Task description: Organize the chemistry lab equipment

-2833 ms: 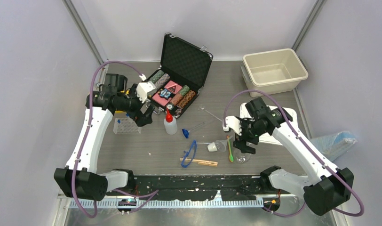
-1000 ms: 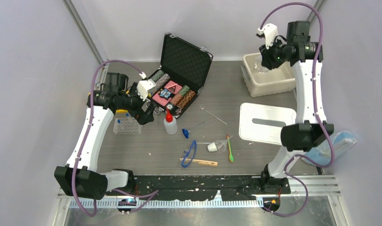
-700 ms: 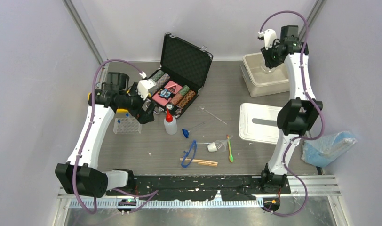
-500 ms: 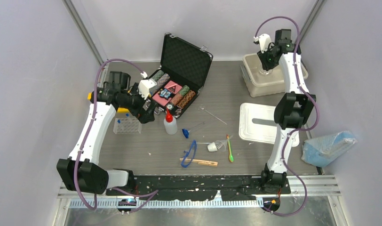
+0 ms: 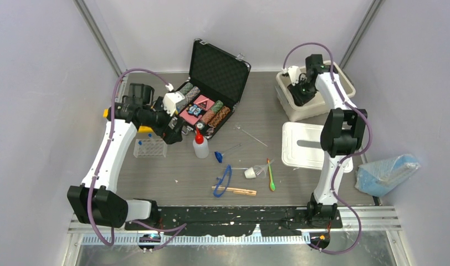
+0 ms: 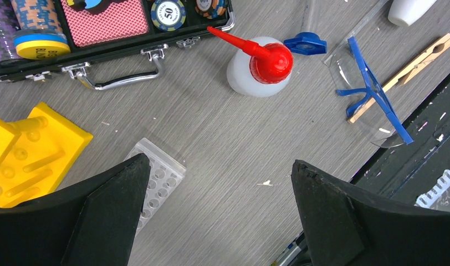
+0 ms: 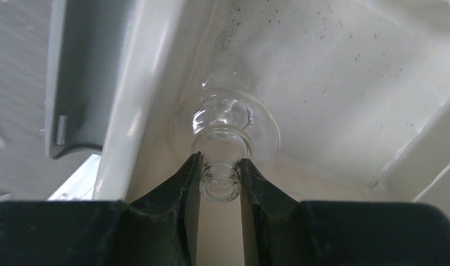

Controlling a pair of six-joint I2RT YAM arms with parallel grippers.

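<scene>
My right gripper [image 7: 220,166] is shut on the neck of a clear glass flask [image 7: 234,119], low inside the beige bin [image 5: 292,113]. In the top view the right gripper [image 5: 298,94] sits within the bin's walls. My left gripper [image 6: 220,160] is open and holds nothing, hovering over bare table beside the clear tube rack [image 6: 159,177] and the yellow tube rack [image 6: 29,155]. The red-capped squeeze bottle [image 5: 200,145], a blue-capped tube [image 5: 218,156], blue goggles [image 5: 224,180], wooden clamp [image 5: 234,191], funnel [image 5: 250,173] and green spatula [image 5: 270,174] lie mid-table.
An open black case of poker chips [image 5: 209,94] stands at the back centre, close to the left gripper [image 5: 175,133]. A white lid [image 5: 308,145] lies in front of the bin. A blue bag [image 5: 386,169] rests at the right edge.
My right arm has come over from the front of the table and lowered the flask into the bin. The left arm has barely moved.
</scene>
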